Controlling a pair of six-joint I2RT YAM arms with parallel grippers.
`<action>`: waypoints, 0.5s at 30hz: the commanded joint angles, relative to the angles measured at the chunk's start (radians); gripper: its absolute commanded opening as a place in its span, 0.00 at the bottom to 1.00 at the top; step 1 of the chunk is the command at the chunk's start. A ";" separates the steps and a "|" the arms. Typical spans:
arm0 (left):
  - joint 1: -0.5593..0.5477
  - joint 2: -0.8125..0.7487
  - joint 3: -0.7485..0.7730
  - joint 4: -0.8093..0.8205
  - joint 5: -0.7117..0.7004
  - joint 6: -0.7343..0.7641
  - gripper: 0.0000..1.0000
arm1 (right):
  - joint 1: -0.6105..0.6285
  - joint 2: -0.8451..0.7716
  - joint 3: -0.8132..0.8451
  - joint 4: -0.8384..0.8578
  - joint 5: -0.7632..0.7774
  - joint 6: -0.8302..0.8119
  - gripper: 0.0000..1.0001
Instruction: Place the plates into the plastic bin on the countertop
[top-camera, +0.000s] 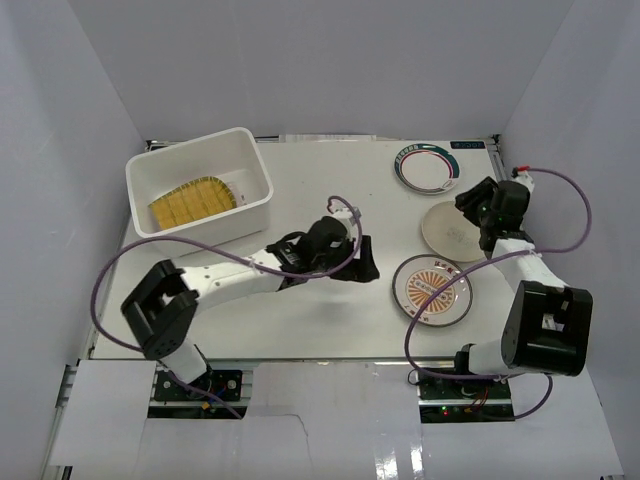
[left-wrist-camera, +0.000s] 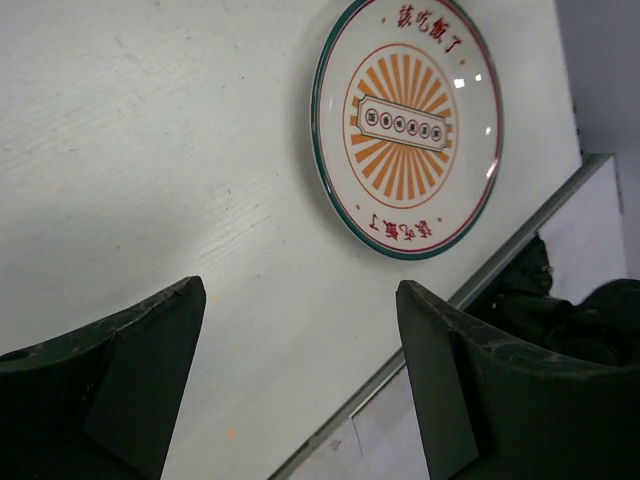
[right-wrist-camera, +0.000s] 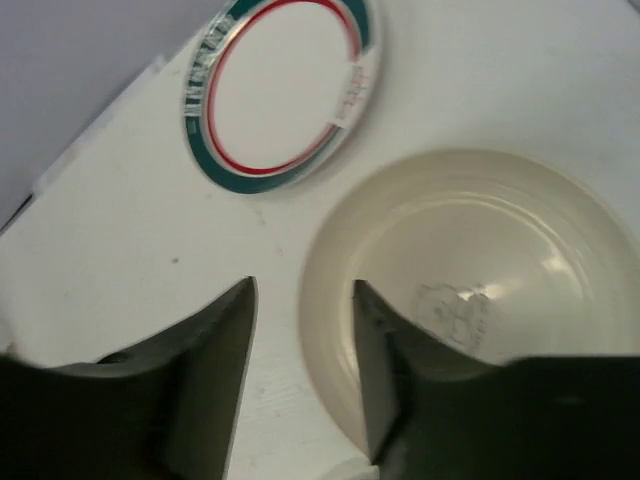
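Right gripper spreading wide, empty, hovering well above rim of cream plate; plate body lying beyond one finger. Left gripper also spreading wide, empty, facing orange-rayed plate.

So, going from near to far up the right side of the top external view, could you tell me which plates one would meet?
orange-patterned plate → cream plate → green-rimmed plate
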 joint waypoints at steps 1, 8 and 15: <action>-0.061 0.133 0.106 0.074 -0.037 -0.016 0.87 | -0.083 -0.114 -0.081 -0.006 0.024 -0.013 0.58; -0.076 0.353 0.227 0.091 0.026 -0.004 0.87 | -0.234 -0.176 -0.283 0.000 0.196 0.048 0.72; -0.089 0.519 0.347 0.077 0.051 0.011 0.67 | -0.256 0.003 -0.268 0.042 0.075 0.074 0.65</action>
